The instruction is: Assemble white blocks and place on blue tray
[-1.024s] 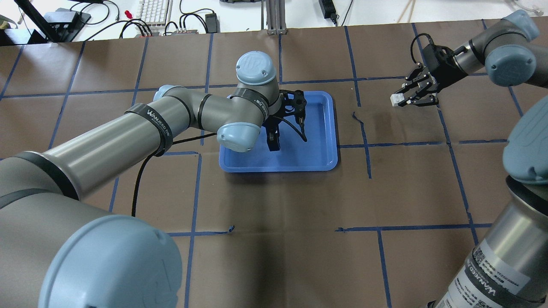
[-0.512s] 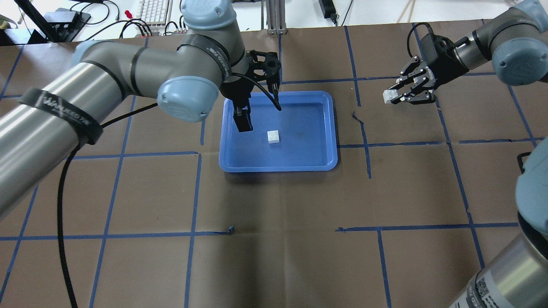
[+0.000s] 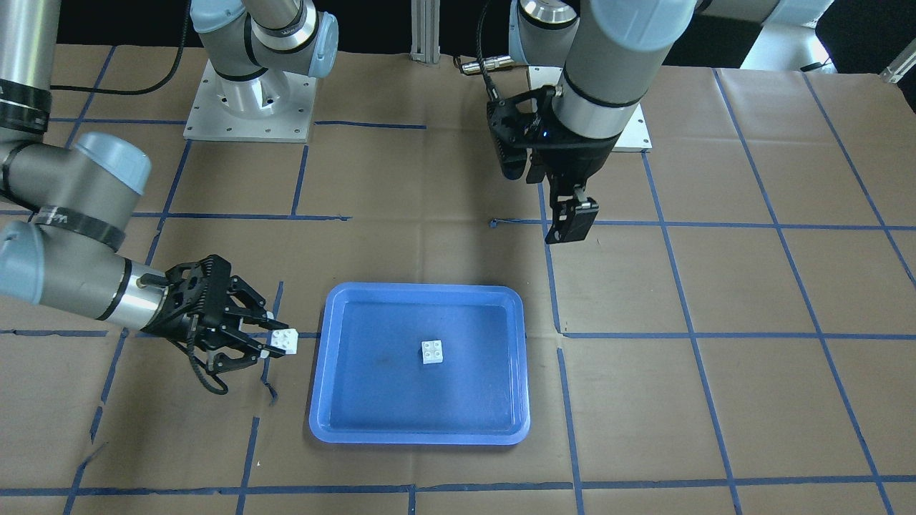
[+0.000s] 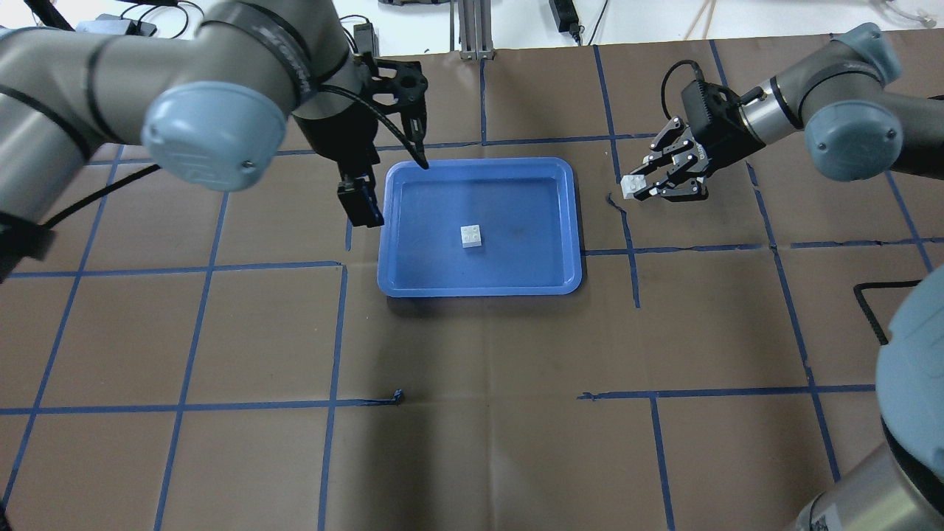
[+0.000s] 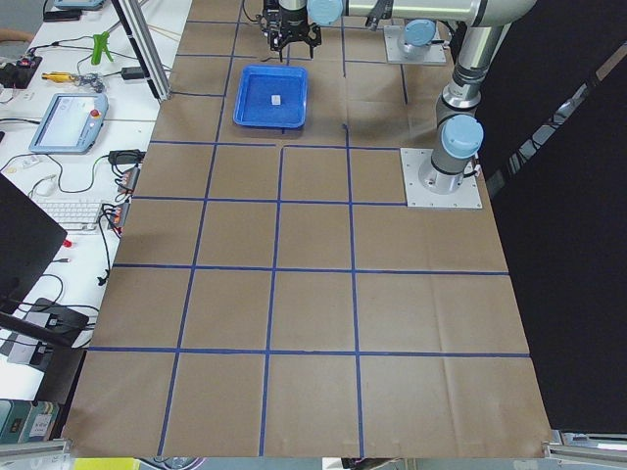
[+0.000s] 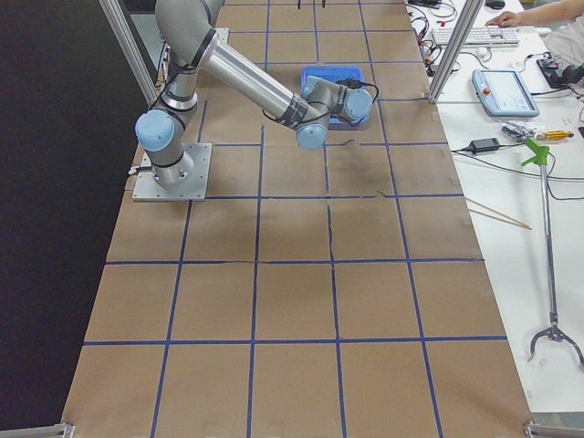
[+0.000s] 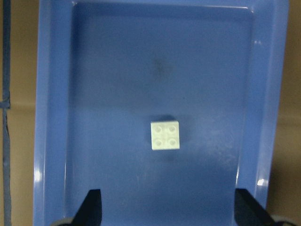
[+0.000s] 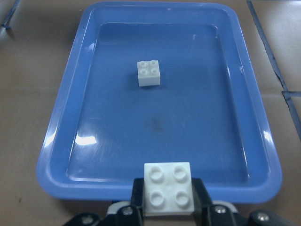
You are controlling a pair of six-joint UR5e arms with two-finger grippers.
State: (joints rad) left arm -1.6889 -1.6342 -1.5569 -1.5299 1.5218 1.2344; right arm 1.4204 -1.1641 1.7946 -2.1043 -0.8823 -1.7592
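Note:
One white block [image 4: 472, 236] lies studs up near the middle of the blue tray [image 4: 479, 289]; it also shows in the front view [image 3: 432, 352] and the left wrist view [image 7: 165, 135]. My left gripper [image 4: 361, 206] is open and empty, raised above the tray's left edge; its fingers [image 7: 94, 209] stand wide apart. My right gripper [image 4: 636, 186] is shut on the second white block [image 8: 168, 188], held studs up above the table just right of the tray [image 8: 66, 136]. The right gripper also shows in the front view [image 3: 279, 343].
Brown paper with blue tape lines [image 4: 630, 243] covers the table. The two arm bases [image 3: 247, 107] stand at the robot's side. A keyboard and cables [image 4: 265, 22] lie beyond the far table edge.
My left gripper has risen and moved left off the tray, leaving a white block lying on it. My right gripper has moved left toward the tray with its block.

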